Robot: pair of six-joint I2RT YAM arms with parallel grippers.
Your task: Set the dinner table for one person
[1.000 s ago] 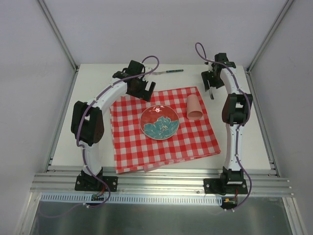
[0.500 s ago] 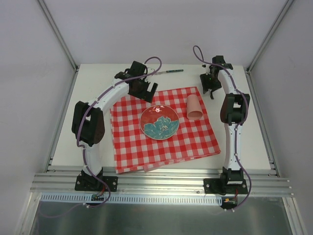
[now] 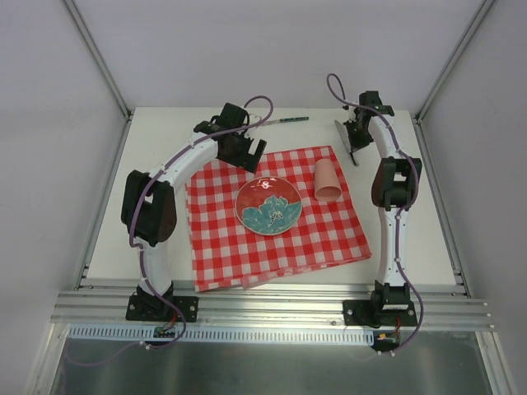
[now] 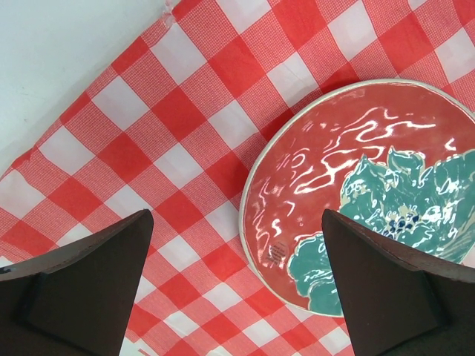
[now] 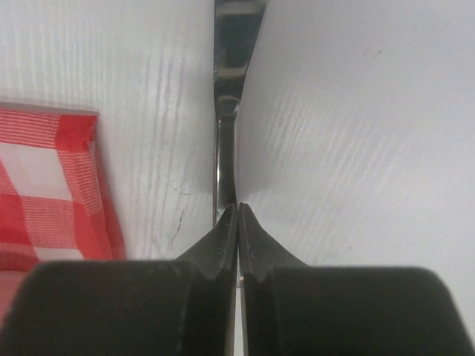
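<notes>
Viewing from above: right gripper [image 3: 354, 144], off the cloth's [image 3: 280, 239] far right corner over the table [image 3: 156, 148], reaches for a utensil [image 3: 342, 130], probably to lay it on the cloth. Left wrist: left gripper [image 4: 237, 222] gapes wide over the cloth, idle. Right wrist: jaws are shut above the thin handle [image 5: 225, 170].

A red plate [image 3: 268, 205] and pink cup [image 3: 328, 181] sit on the checked cloth [image 3: 239, 255], a metal utensil [image 5: 226, 111] beside it

Glossy plate [image 4: 356, 185], woven cloth [image 4: 148, 148]
The plate's glaze gleams; cloth looks matt; utensil [image 5: 225, 141] is polished metal; table [image 5: 356, 148] smooth, matt.
</notes>
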